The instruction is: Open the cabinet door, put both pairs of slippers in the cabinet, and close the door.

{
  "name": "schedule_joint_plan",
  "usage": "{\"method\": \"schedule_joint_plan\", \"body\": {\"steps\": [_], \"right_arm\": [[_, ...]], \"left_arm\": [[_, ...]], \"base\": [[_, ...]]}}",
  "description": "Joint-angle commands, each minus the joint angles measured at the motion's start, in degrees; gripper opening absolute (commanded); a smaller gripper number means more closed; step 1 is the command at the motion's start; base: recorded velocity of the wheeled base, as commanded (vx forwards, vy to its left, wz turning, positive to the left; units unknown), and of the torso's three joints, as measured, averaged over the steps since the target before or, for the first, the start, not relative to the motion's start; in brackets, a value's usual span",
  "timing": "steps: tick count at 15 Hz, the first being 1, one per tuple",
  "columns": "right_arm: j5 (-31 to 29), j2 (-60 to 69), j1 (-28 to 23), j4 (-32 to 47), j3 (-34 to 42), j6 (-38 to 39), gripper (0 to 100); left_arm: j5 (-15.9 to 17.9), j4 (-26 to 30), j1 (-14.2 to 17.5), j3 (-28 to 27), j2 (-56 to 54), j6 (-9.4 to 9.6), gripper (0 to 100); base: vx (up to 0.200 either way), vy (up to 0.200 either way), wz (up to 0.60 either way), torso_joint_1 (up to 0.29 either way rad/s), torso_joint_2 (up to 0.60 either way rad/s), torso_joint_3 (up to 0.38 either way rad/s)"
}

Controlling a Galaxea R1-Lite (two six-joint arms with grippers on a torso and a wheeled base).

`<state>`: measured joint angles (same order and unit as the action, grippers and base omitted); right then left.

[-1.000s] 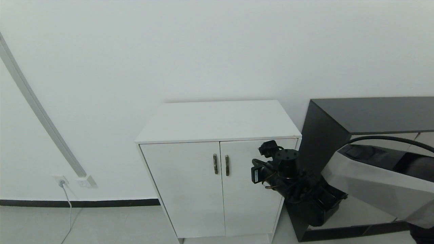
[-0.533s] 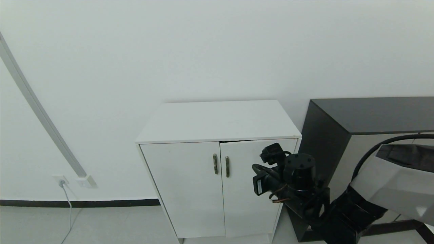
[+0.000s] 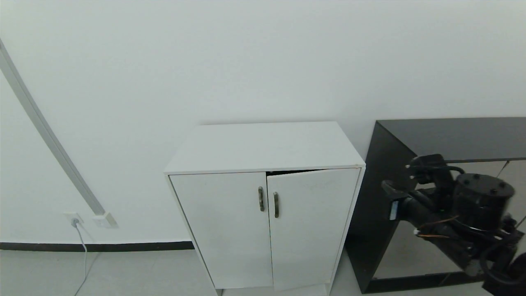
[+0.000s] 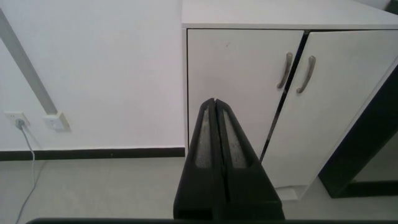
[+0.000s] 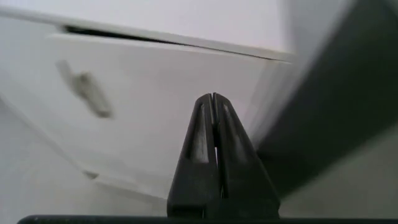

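Withdrawn rightward, the right gripper (image 5: pixel 213 104) is seen empty, fingers pressed together, the ajar cabinet door (image 3: pixel 308 222) well off their tips; opening is judged underway, its handle (image 3: pixel 276 204) to be gripped next

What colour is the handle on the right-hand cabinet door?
The handle is dull bronze-grey metal, against a plain white door. The head view shows it best.
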<state>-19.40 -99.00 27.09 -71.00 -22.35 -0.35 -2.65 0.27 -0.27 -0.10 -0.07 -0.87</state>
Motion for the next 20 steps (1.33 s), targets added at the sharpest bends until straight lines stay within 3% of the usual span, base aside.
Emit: {"method": "schedule_joint_plan", "body": {"steps": [1, 3, 5, 7, 8, 10, 12, 15, 20], "right_arm": [[-0.1, 12.2, -12.1, 0.2, 10.1, -0.1, 0], [0.7, 17.8, -20.0, 0.1, 18.0, 0.1, 0], [3.5, 22.4, -22.1, 0.6, 22.3, 0.6, 0], [6.1, 36.9, -23.2, 16.1, 22.3, 2.8, 0], [7.4, 39.8, -23.2, 19.6, 22.3, 2.8, 0], [14.1, 54.0, -23.1, 36.2, 21.7, 2.8, 0], [18.0, 63.8, -23.1, 46.5, 21.5, 3.2, 0], [22.5, 74.5, -23.1, 57.3, 20.8, 3.3, 0], [24.8, 80.2, -23.1, 64.8, 22.0, 3.2, 0]], "left_arm": [[0.0, 0.0, 0.0, 0.0, 0.1, -0.01, 0], [-0.1, 0.0, 0.0, 0.0, 0.1, -0.01, 0], [0.0, 0.0, 0.0, 0.0, 0.1, -0.01, 0], [0.0, 0.0, 0.0, 0.0, 0.1, -0.01, 0], [0.0, 0.0, -0.1, 0.0, 0.1, -0.01, 0], [0.0, 0.0, 0.0, 0.0, 0.1, -0.01, 0], [0.0, 0.0, 0.0, 0.0, 0.1, -0.01, 0], [0.0, 0.0, 0.0, 0.0, 0.1, -0.01, 0], [0.0, 0.0, 0.0, 0.0, 0.1, 0.07, 0]], "base": [[0.0, 0.0, 0.0, 0.0, 0.0, 0.0], [0.0, 0.0, 0.0, 0.0, 0.0, 0.0], [0.0, 0.0, 0.0, 0.0, 0.0, 0.0], [0.0, 0.0, 0.0, 0.0, 0.0, 0.0], [0.0, 0.0, 0.0, 0.0, 0.0, 0.0], [0.0, 0.0, 0.0, 0.0, 0.0, 0.0], [0.0, 0.0, 0.0, 0.0, 0.0, 0.0], [0.0, 0.0, 0.0, 0.0, 0.0, 0.0], [0.0, 0.0, 0.0, 0.0, 0.0, 0.0]]}}
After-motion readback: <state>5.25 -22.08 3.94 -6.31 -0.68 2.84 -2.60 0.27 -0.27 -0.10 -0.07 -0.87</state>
